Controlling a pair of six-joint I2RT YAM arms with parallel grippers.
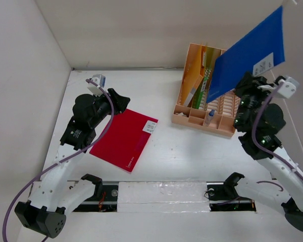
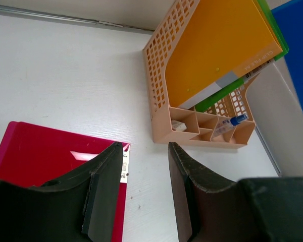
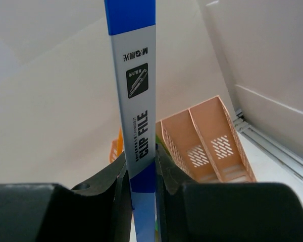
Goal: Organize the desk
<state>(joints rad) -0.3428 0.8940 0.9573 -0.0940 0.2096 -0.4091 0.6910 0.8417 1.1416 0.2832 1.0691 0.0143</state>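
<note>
Seen edge-on in the right wrist view, the blue file [image 3: 135, 101] shows a grey spine label reading "M&G" with small characters beside it, a clip pictogram, and "CLIP FILE" running lengthwise. The right gripper [image 3: 141, 171] is clamped narrowly on that spine. The top view shows instead the file's broad blue face raised in the upper right above the peach file rack [image 1: 184, 117], its white corner sticker too small to read. The left wrist view alone gives "CLIP FILE" on the yellow folder [image 2: 217, 45] standing in the rack beside a green folder [image 2: 219, 96], and a blue-capped tube [image 2: 231, 123] in a front compartment. The left gripper [image 2: 145, 151] stands partly open, empty, above the red folder's [image 1: 123, 138] labelled edge. The white desk [image 1: 166, 161] fills the frame's middle.
</note>
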